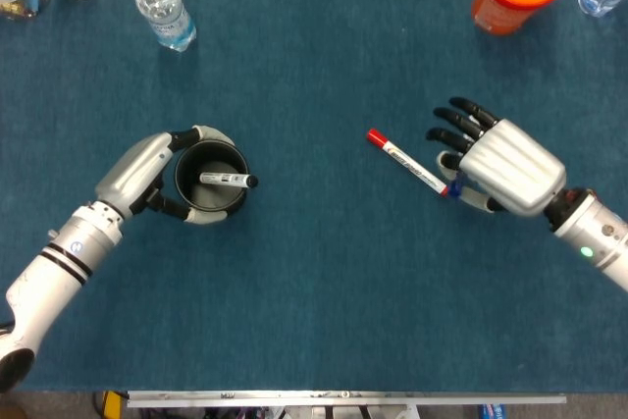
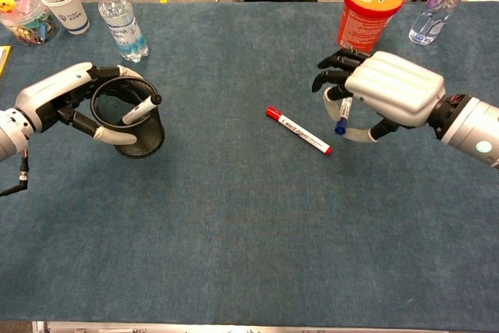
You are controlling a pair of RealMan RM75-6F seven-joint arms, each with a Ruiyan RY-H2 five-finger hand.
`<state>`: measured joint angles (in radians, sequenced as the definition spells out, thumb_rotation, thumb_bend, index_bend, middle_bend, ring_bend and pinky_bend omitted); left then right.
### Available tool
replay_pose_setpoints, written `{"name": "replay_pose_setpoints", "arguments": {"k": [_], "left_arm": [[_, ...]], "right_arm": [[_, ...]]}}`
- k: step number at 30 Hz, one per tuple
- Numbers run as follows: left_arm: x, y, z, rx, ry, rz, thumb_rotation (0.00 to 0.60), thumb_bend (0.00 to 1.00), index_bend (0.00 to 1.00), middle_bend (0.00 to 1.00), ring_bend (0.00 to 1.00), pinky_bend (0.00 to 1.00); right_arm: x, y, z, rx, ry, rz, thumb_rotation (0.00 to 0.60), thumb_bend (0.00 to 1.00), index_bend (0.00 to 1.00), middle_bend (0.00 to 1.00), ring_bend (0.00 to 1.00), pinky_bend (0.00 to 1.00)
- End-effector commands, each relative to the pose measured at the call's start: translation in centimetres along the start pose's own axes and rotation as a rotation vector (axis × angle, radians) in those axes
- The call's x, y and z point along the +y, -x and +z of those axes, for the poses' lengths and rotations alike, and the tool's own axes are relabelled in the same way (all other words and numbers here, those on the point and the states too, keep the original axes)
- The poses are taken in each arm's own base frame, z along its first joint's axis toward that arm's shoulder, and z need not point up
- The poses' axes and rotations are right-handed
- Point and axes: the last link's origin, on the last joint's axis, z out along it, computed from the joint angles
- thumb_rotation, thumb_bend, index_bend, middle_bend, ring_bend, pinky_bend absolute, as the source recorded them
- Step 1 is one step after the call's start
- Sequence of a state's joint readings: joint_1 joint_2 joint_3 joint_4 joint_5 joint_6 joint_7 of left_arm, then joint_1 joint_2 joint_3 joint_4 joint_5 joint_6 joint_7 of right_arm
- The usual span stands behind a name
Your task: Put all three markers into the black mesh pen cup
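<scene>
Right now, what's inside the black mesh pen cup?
One black-capped marker leans inside the black mesh pen cup, cap at the rim. The left hand grips the cup. The cup's bottom is dark; nothing else is visible.

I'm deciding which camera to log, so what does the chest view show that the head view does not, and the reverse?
Only the chest view shows the white body of the blue-capped marker held in the right robot hand, lifted off the table, plus the mesh side wall of the black pen cup. Only the head view looks straight down into the cup, showing the black marker lying across its inside. Both show the left robot hand gripping the cup, and the red-capped marker lying on the blue table, untouched.
</scene>
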<state>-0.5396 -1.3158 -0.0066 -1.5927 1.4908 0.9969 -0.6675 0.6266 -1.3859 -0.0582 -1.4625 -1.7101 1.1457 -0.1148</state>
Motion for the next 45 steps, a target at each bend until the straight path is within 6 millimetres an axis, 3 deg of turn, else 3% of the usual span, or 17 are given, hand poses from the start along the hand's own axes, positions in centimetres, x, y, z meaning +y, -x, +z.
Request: {"name": "replay_pose_setpoints", "arguments": {"k": [1, 7, 23, 33, 45], "left_arm": [[0.2, 0.2, 0.2, -0.005, 0.001, -0.007, 0.600, 0.11, 0.30, 0.35, 0.33, 0.23], [0.7, 0.9, 1.0, -0.016, 0.012, -0.010, 0.600, 0.11, 0.30, 0.35, 0.33, 0.23], [2.3, 3.1, 3.1, -0.075, 0.046, 0.013, 0.600, 0.11, 0.30, 0.35, 0.33, 0.23], [3.1, 4.0, 4.1, -0.097, 0.060, 0.027, 0.600, 0.11, 0.30, 0.35, 0.33, 0.23], [4.1, 4.0, 4.7, -0.096, 0.081, 0.036, 0.600, 0.11, 0.30, 0.35, 0.33, 0.23]], "right_arm": [[-0.2, -3.9, 0.3, 0.096, 0.053, 0.219, 0.600, 0.31, 0.66, 0.29, 0.13, 0.12], [-1.6, -6.6, 1.3, 0.147, 0.059, 0.470, 0.600, 0.31, 0.66, 0.30, 0.13, 0.12], [-7.1, -10.3, 5.5, 0.130, -0.056, 1.001, 0.600, 0.31, 0.67, 0.30, 0.13, 0.12], [-9.3, -10.7, 7.5, 0.093, -0.088, 1.155, 0.600, 0.31, 0.67, 0.30, 0.13, 0.12], [-10.6, -9.5, 9.1, 0.061, -0.087, 1.178, 0.600, 0.32, 0.66, 0.29, 0.13, 0.12]]}}
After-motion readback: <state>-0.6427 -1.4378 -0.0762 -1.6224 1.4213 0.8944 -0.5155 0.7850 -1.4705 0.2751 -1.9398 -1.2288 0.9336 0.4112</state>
